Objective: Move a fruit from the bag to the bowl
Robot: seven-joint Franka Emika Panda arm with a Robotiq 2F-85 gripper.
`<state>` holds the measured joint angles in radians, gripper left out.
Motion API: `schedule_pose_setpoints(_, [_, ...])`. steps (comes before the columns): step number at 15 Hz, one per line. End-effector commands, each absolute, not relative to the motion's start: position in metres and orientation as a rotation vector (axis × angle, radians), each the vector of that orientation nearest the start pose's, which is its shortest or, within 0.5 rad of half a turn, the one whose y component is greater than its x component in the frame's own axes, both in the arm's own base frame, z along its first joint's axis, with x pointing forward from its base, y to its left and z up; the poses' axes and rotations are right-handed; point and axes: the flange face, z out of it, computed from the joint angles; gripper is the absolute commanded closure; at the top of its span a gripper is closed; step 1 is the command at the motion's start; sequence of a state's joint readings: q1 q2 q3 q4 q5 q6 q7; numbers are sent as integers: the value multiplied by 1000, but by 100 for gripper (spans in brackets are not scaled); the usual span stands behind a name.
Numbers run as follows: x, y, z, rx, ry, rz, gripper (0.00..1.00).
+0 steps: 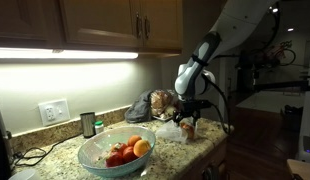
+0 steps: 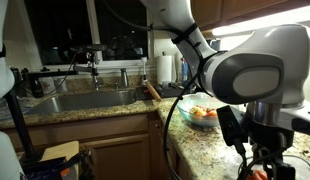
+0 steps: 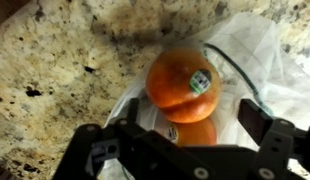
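The clear plastic bag point(image 3: 257, 60) lies open on the speckled counter; it also shows in an exterior view point(image 1: 170, 130). Two orange fruits lie in it: one with a sticker point(image 3: 183, 80) and another below it point(image 3: 193, 133). My gripper point(image 3: 185, 125) is open right above them, one finger at each side of the lower fruit, touching nothing that I can tell. In an exterior view the gripper point(image 1: 188, 119) hangs just over the bag. The large pale blue-green bowl point(image 1: 95, 158) stands near the counter's front and holds several fruits point(image 1: 141, 148).
A dark grey cloth bag point(image 1: 145, 104) lies behind the plastic bag. A small dark jar point(image 1: 88, 124) stands by the wall near an outlet point(image 1: 53, 111). A sink point(image 2: 90, 99) with taps sits beyond the counter. Cabinets hang overhead.
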<state>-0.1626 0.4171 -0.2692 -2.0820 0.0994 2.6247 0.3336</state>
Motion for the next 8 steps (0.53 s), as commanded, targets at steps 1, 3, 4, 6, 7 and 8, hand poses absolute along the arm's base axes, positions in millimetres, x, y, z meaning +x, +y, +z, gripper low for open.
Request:
schedule_pose_setpoints(1, [536, -244, 262, -2926, 1300, -215, 0])
schedule_pose_setpoints(3, [535, -241, 267, -2926, 1290, -228, 0])
schedule_pose_setpoints(4, [535, -240, 270, -2928, 1286, -235, 0])
schedule_pose_setpoints(6, [534, -239, 275, -2932, 1281, -239, 0])
schedule_pose_setpoints(7, [533, -238, 278, -2934, 1283, -235, 0])
schedule_pose_setpoints(8, [532, -238, 280, -2936, 1287, -227, 0])
